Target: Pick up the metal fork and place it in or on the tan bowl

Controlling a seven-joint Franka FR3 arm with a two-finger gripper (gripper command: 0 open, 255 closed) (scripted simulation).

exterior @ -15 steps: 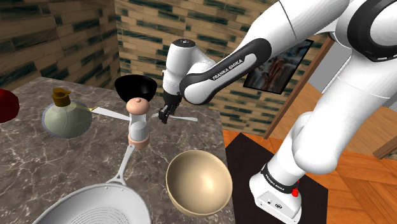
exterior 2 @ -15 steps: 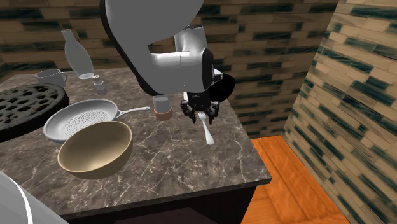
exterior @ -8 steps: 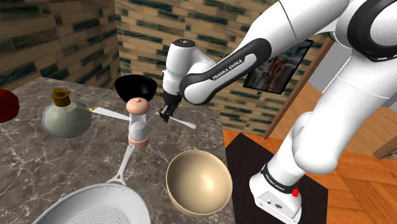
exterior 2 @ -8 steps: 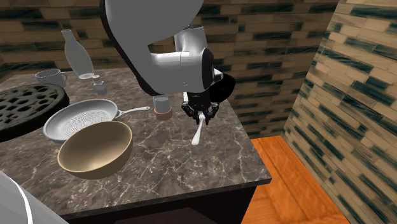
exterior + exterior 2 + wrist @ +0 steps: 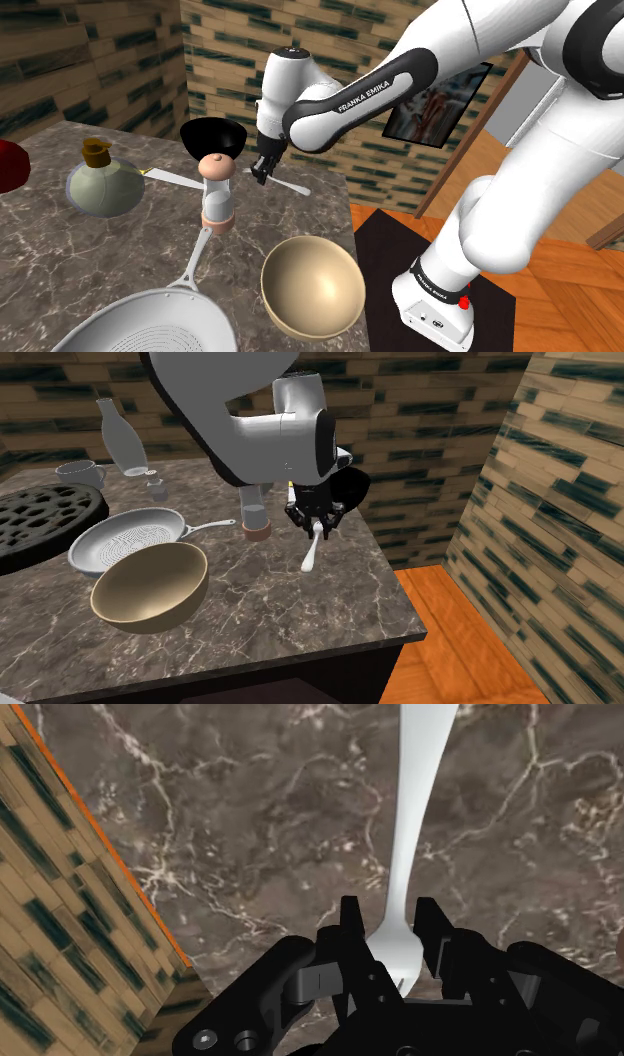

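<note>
My black gripper [image 5: 262, 171] [image 5: 317, 525] [image 5: 393, 942] is shut on the tine end of a pale grey fork [image 5: 292, 187] [image 5: 311, 553] [image 5: 417, 814]. The fork's handle slants down from the fingers over the dark marble counter [image 5: 300, 607]. The tan bowl [image 5: 312, 285] [image 5: 150, 584] stands empty near the counter's right edge in the shoulder view, well apart from the gripper. In the second exterior view the bowl lies to the lower left of the gripper.
A pink-and-white grinder [image 5: 217, 192] and a black bowl [image 5: 213, 137] stand close to the gripper. A white strainer pan [image 5: 150, 320] [image 5: 125, 540], an olive bottle [image 5: 103, 183], a knife [image 5: 168, 177], a black trivet [image 5: 40, 522] and a vase [image 5: 122, 437] share the counter. The counter's edge drops to an orange floor [image 5: 470, 652].
The held fork has turned slightly in the gripper. The gripper has risen a little and the arm's elbow has lifted.
</note>
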